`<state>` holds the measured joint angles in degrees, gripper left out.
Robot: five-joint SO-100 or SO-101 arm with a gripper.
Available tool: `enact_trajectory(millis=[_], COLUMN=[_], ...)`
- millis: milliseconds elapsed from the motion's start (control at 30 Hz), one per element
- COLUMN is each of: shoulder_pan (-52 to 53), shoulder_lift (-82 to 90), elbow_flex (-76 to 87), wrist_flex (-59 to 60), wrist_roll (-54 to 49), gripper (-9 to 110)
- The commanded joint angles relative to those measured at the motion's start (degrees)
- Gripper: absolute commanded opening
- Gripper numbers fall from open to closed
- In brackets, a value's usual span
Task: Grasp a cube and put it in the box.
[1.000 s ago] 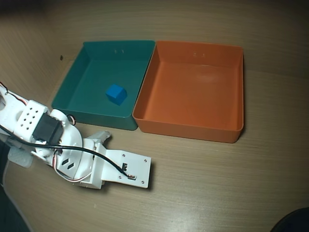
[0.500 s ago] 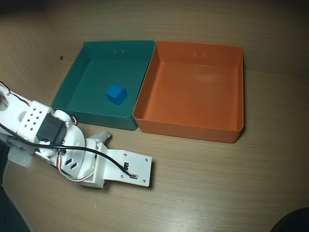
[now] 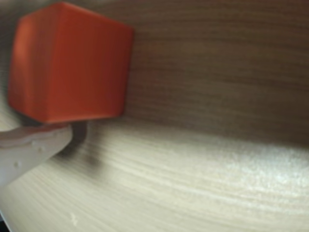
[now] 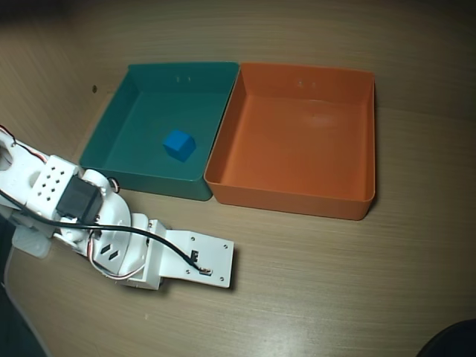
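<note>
Early days on this one, judging by the layout: the box [image 4: 297, 145] is seen empty in the overhead view, so the drop-off clearly isn't done. The cube [image 3: 67, 65] is only caught in the wrist view, filling the upper left, sitting on the table [image 3: 203, 174] with a white finger [image 3: 29, 147] of the end effector right against its lower edge. Whether the end effector is actually clamped on it can't be told; only one finger is visible and the other is out of frame. In the overhead view the cube is hidden under the arm [image 4: 134, 249], which is moving low over the table close in front of both trays.

Still left, as it looks: grip, if not already made, lift, carry over, release in the box.

Materials-wise: the cube is matte orange with slightly rounded edges, blurry up close. The box is smooth orange plastic, square, shallow, upright walls, a faint sheen on the floor. The teal tray [image 4: 134, 111] touching it is the same shape, with a blue cube [image 4: 179, 145] inside. The table is pale wood-grain laminate
</note>
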<state>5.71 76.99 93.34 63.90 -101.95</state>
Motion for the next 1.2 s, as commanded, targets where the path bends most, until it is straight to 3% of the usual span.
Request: enact_trajectory(millis=[0, 367, 1167], shoulder_pan=[0.09, 0.09, 0.70], shoulder_lift=[1.14, 1.14, 11.51], elbow_flex=[-0.88, -0.88, -19.78], wrist_flex=[-0.26, -0.26, -0.18], wrist_roll=[0.44, 0.53, 0.62], gripper=[21, -7, -6])
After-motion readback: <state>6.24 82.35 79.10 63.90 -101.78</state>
